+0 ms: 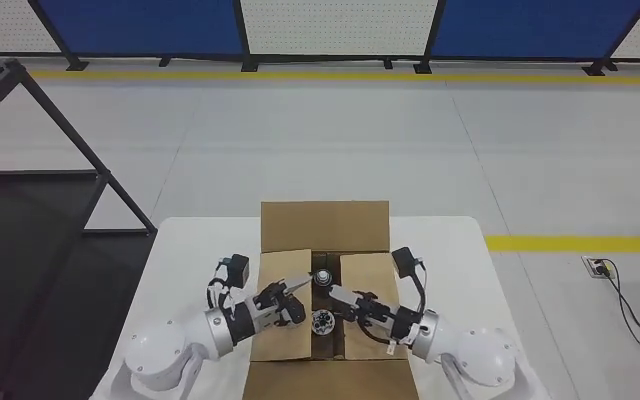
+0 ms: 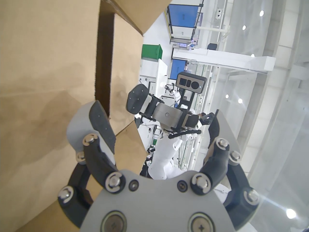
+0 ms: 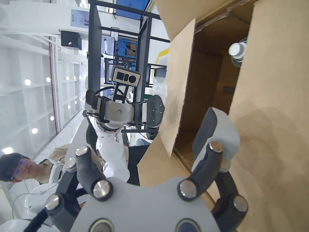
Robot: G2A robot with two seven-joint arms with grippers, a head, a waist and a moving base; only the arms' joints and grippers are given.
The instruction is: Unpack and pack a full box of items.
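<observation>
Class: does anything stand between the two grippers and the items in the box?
Yes: the left flap and right flap lie partly folded over the box, leaving only a middle gap where a bottle top shows. The left gripper and right gripper, both open, sit at that gap.

Pale floor (image 1: 350, 140) with a yellow line (image 1: 330, 75) — blue panels (image 1: 140, 25) behind, black frame (image 1: 100, 175) beside the white table (image 1: 190, 260)

The top camera looks steeply down on the box (image 1: 324, 228) from above its near edge, while both wrist cameras sit close beside its sides, facing each other across the shared opening.
</observation>
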